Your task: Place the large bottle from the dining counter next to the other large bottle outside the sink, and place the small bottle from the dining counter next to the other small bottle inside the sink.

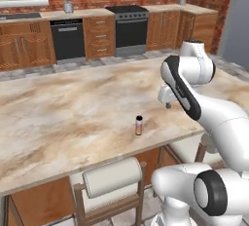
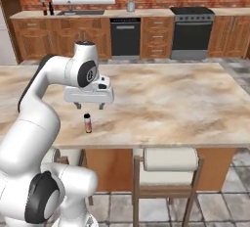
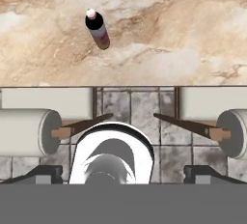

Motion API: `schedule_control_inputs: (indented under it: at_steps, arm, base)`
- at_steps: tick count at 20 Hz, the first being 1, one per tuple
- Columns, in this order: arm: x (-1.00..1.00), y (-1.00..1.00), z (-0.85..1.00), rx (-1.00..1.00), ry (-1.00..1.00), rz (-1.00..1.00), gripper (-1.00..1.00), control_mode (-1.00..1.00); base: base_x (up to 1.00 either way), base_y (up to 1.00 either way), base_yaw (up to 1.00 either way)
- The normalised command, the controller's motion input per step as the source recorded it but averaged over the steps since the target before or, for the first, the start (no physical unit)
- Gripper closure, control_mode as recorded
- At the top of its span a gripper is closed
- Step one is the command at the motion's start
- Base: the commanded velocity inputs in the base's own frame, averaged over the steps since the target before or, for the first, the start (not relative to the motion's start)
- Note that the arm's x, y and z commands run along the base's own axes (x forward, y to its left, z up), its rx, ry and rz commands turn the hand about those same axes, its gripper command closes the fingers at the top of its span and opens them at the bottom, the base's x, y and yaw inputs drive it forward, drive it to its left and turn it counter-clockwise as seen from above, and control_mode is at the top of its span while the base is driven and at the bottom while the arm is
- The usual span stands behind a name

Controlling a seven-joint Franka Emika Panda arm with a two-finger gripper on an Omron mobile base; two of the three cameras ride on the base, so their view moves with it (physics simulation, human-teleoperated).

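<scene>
I had the arm up over the dining bench (image 1: 73, 113), marble-look top, with the pincer (image 2: 89, 105) hanging released above the near edge, jaws spread wide and nothing between them. In the left base view the pincer (image 1: 168, 104) was mostly hidden behind the forearm, so I read the jaws from the right base view.

The small bottle (image 2: 88, 123) stood upright on the bench, close to the near edge, dark cap, light band, orange-ish lower body. From the right base view it sat just below and between the fingertips (image 2: 77, 105), apart from them, not touched. In the left base view the small bottle (image 1: 139, 125) was left of the arm, alone on the slab. Hand view looked down on the small bottle (image 3: 97, 29) in the upper left of the frame, leaning in perspective, with the bench edge running across the middle and floor tiles below it.

Two stools (image 2: 168, 165) with pale rolled backrests were tucked under the near side of the bench; the hand view caught one at each side (image 3: 26, 131).

Far wall: wood cabinets, a black dishwasher (image 2: 125, 36), a stove (image 2: 191, 33), and the sink (image 2: 80, 12) under the window on the far-left counter. Two dark bottles (image 2: 48, 10) stood beside the sink, too small for me to tell more. A metal pot-like thing (image 2: 131, 7) sat on that counter, further right.
</scene>
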Motion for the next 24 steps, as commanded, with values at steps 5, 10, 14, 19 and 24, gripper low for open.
schedule_control_inputs:
  at_steps: [5, 10, 14, 19, 24]
  arm:
    - [0.00, 0.00, 0.00, 0.00, 0.00, 0.00, -1.00, 1.00]
    - [0.00, 0.00, 0.00, 0.00, 0.00, 0.00, -1.00, 1.00]
    - [0.00, 0.00, 0.00, 0.00, 0.00, 0.00, -1.00, 1.00]
    - [0.00, 0.00, 0.00, 0.00, 0.00, 0.00, -1.00, 1.00]
    - [0.00, 0.00, 0.00, 0.00, 0.00, 0.00, -1.00, -1.00]
  base:
    - [0.67, -0.04, 0.33]
    - [0.19, -0.11, 0.12]
    - [0.00, 0.00, 0.00]
    - [0.00, 0.00, 0.00]
    - [0.00, 0.00, 0.00]
